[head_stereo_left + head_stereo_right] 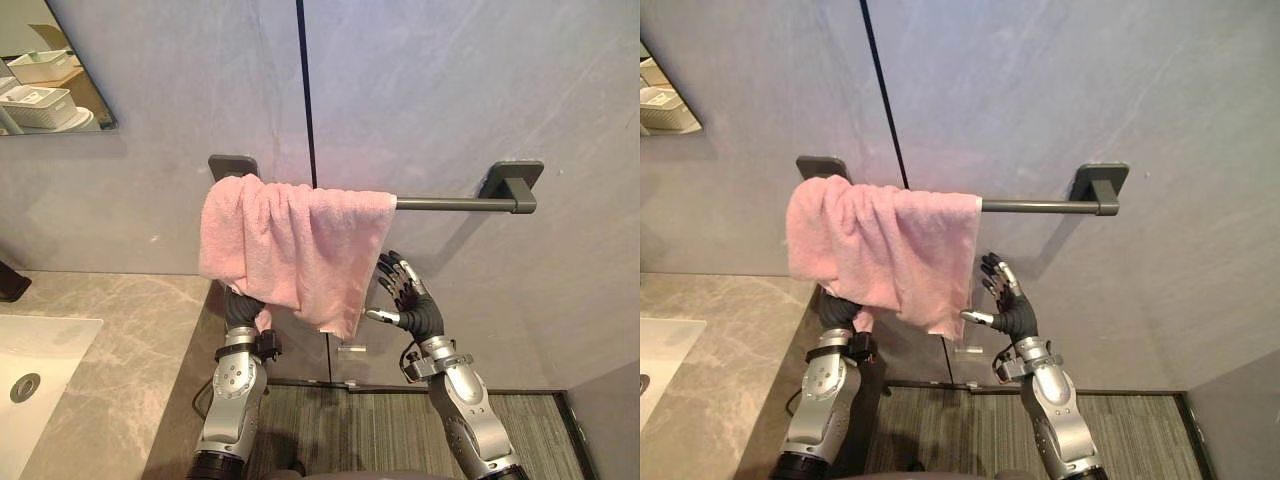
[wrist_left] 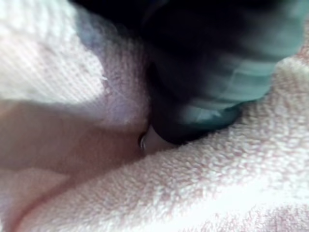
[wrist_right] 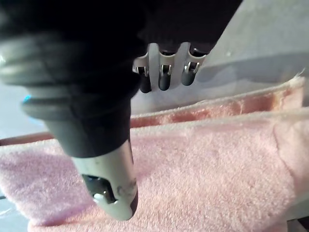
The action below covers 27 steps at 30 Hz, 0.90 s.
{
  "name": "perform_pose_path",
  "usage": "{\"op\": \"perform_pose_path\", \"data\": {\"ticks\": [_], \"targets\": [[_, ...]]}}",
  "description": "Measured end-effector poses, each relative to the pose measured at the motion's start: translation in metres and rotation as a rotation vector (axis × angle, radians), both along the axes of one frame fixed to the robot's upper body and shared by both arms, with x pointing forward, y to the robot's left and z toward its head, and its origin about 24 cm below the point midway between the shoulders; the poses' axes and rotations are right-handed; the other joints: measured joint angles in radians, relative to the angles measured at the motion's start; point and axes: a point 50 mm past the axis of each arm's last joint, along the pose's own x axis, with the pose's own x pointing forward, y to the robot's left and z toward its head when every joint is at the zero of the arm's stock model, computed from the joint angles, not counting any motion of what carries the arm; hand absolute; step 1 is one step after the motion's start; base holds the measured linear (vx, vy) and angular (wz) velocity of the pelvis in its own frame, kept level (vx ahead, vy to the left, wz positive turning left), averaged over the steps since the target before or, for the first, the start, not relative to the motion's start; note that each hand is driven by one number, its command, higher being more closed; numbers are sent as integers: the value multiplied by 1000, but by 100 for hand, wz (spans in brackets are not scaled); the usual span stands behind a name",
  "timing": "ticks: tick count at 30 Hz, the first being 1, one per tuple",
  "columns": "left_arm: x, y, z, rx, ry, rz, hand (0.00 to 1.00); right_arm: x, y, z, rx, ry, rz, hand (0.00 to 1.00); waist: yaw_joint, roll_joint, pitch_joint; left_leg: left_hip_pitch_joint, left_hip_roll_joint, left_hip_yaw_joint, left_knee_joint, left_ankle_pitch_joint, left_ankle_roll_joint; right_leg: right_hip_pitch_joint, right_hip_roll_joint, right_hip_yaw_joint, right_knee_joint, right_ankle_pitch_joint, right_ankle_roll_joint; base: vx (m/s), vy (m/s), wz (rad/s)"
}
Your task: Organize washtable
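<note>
A pink towel [image 1: 290, 245] hangs bunched over the left part of a dark grey wall bar [image 1: 450, 203], and the bar's right half is bare. My left hand [image 1: 240, 306] reaches up behind the towel's lower left edge, hidden in the cloth; the left wrist view has its dark cover [image 2: 203, 72] pressed into the pink towel [image 2: 217, 183]. My right hand [image 1: 405, 295] is open, fingers straight and upright, just right of the towel's lower right corner and apart from it. In the right wrist view its thumb [image 3: 113, 193] and fingers [image 3: 164, 77] point at the towel [image 3: 207, 169].
A marble counter [image 1: 110, 340] with a white sink [image 1: 30, 370] lies at lower left. A mirror [image 1: 50, 70] at upper left reflects white baskets. A dark object [image 1: 10, 282] stands at the counter's far left edge. Grey ribbed flooring [image 1: 380, 430] lies below the bar.
</note>
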Motion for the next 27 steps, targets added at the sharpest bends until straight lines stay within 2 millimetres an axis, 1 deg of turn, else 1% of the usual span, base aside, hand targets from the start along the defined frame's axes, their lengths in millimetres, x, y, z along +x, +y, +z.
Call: {"op": "perform_pose_path", "data": {"ticks": [6,8,10,11,12,13,15,21,24,27], "targets": [[0,-4,0,-17,-7,-20,100,6,19,11,3,-47,83,0,3,-4,-7,-15,0,-19,6,0,0,0,1,-17,-11,4,-4,-9,-11,8],[0,-6,0,-41,-6,-24,100,8,28,14,8,-61,111,0,10,-9,-14,-19,0,-23,6,1,0,1,2,-21,-17,6,-5,10,-7,6],[0,-9,0,-39,-5,-40,100,10,32,15,8,-63,123,0,16,-10,-15,-21,0,-24,6,2,1,1,1,-22,-20,6,-5,0,0,0],[0,-12,0,-43,-4,-50,100,12,34,12,1,-52,127,0,25,-10,-15,-23,0,-24,6,3,2,1,0,-22,-22,6,-5,0,0,0],[-1,-14,-1,-47,-3,-58,100,13,34,10,-5,-43,127,0,28,-10,-15,-24,0,-25,6,3,3,1,0,-23,-23,6,-5,3,1,6],[-1,-16,-1,-47,0,-67,100,15,36,6,-12,-26,127,100,29,-12,-17,-29,-1,-29,5,8,5,1,-1,-27,-28,9,-6,7,-2,12],[-2,-16,-3,-46,6,-68,100,16,41,2,-23,-7,144,100,29,-14,-19,-44,-1,-45,4,20,7,0,0,-39,-42,19,-10,9,-7,16],[-3,-16,-4,-42,13,-83,100,22,47,1,-33,-3,161,100,31,-14,-22,-56,9,-79,-24,63,-2,-5,6,-53,-70,40,-25,-2,-5,7],[-4,-17,-4,-42,14,-89,100,21,50,1,-34,0,177,100,34,-15,-23,-59,21,-81,-30,63,-2,-5,19,-53,-82,49,-32,0,0,0],[-4,-17,-4,-46,15,-89,100,21,50,0,-34,0,177,100,33,-14,-23,-60,22,-82,-30,63,-3,-6,20,-53,-83,51,-32,0,0,0]]}}
